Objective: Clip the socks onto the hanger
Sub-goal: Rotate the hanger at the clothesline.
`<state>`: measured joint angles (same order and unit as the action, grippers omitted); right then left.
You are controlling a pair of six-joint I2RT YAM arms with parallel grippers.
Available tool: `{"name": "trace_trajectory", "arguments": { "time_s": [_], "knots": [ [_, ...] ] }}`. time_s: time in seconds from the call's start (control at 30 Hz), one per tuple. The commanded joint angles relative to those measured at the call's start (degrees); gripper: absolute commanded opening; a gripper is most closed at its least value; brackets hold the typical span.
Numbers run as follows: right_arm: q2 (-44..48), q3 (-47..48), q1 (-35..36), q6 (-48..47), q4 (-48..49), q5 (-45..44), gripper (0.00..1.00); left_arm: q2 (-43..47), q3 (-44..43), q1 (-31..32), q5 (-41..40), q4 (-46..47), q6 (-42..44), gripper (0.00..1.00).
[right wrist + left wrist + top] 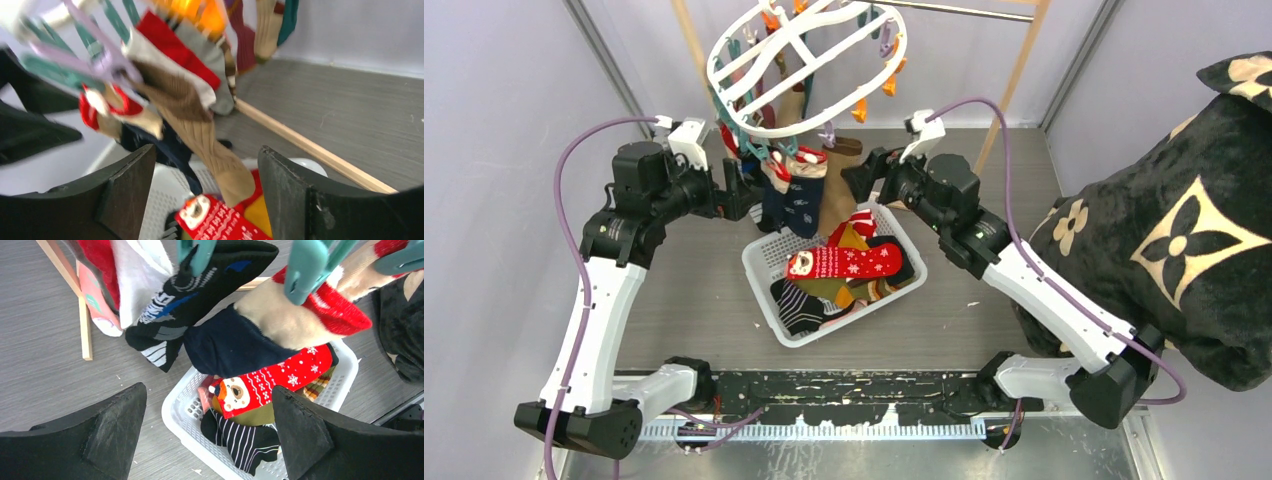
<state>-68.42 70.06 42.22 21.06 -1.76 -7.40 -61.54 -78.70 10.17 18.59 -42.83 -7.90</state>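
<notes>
With my left gripper [207, 390] and right gripper [206, 148] open and empty, I'd pinch the cuff of the soft, bright red snowflake sock [844, 263] lying mid-frame in the white mesh basket [759, 270] below the white ring hanger [796, 45].

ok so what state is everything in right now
white plastic oval hanger with pegs: hanging tilted, socks clipped on several pegs
white rectangular mesh basket: holds loose socks, red christmas-patterned sock on top
left gripper: jaws open, empty
right gripper: jaws open, empty
black plush blanket: bunched at the right edge
</notes>
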Motion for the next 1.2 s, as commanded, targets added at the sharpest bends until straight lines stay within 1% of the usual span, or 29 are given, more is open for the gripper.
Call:
{"name": "trace_trajectory", "arguments": {
  "time_s": [0.0, 0.03, 0.13, 0.17, 0.23, 0.3, 0.33, 0.37, 0.4, 0.43, 0.47, 0.53, 0.57, 0.63, 0.77, 0.83, 0.97, 1.07, 1.17],
  "knots": [
    [-1.70, -2.28, -2.82, -10.55, -0.71, 18.67, 0.80, 0.11, -1.55, 0.20, -0.25, 2.53, 1.00, 0.94],
    [-2.32, -2.38, -3.07, -13.33, -0.41, 19.59, 0.80, -0.03, -2.01, 0.24, -0.18, 2.11, 0.96, 0.94],
    [-3.98, -2.82, -5.14, -15.96, 2.86, 22.71, 0.81, -0.10, -3.07, 0.22, 0.33, 1.00, 1.21, 0.94],
    [-4.44, -2.84, -6.12, -16.43, 4.15, 24.24, 0.78, -0.02, -3.24, 0.20, 0.49, 0.69, 1.30, 0.93],
    [-5.14, -2.79, -8.02, -16.29, 6.50, 27.60, 0.69, 0.21, -3.47, 0.23, 1.14, -0.01, 1.38, 0.93],
    [-5.55, -2.98, -8.93, -16.23, 8.75, 31.35, 0.48, 0.52, -3.57, 0.20, 1.58, -0.67, 1.40, 0.93],
    [-5.53, -3.15, -8.91, -16.60, 9.16, 32.41, 0.39, 0.83, -3.49, 0.20, 1.68, -0.86, 1.48, 0.93],
    [-5.65, -3.35, -8.92, -16.80, 9.38, 33.08, 0.36, 0.96, -3.48, 0.21, 2.02, -1.01, 1.56, 0.93],
    [-5.59, -3.54, -8.97, -16.85, 9.52, 33.05, 0.35, 1.18, -3.58, 0.25, 2.43, -1.29, 1.65, 0.93],
    [-5.40, -3.95, -8.94, -16.65, 9.93, 32.46, 0.37, 1.28, -3.69, 0.21, 2.74, -1.58, 1.66, 0.93],
    [-5.15, -4.56, -8.91, -16.74, 10.45, 32.08, 0.44, 1.37, -3.95, 0.20, 3.21, -1.86, 1.66, 0.93],
    [-3.94, -5.76, -8.91, -18.22, 10.35, 28.71, 0.67, 1.50, -4.36, 0.21, 4.19, -2.89, 1.65, 0.93],
    [-3.08, -6.32, -8.97, -18.43, 10.14, 26.31, 0.71, 1.55, -4.65, 0.24, 4.57, -3.34, 1.66, 0.93],
    [-0.93, -7.62, -9.35, -19.57, 9.03, 24.05, 0.75, 1.80, -5.08, 0.24, 5.67, -4.10, 1.89, 0.93],
    [0.73, -8.50, -10.49, -19.62, 5.58, 24.45, 0.76, 2.54, -5.81, 0.20, 7.07, -5.07, 2.54, 0.92],
    [0.34, -9.66, -11.10, -19.02, 7.60, 25.34, 0.77, 2.64, -6.30, 0.20, 7.75, -5.49, 2.54, 0.92],
    [-4.14, -7.03, -11.50, -17.00, 10.28, 32.81, 0.77, 2.78, -6.89, 0.21, 9.46, -6.52, 2.35, 0.92],
    [-8.37, -3.77, -11.41, -12.49, 13.66, 39.12, 0.72, 2.95, -7.24, 0.21, 9.94, -7.52, 2.72, 0.92],
    [-10.19, -3.96, -9.40, -9.31, 18.63, 41.28, 0.63, 3.17, -7.73, 0.20, 10.31, -8.70, 3.51, 0.92]
  ]
}}
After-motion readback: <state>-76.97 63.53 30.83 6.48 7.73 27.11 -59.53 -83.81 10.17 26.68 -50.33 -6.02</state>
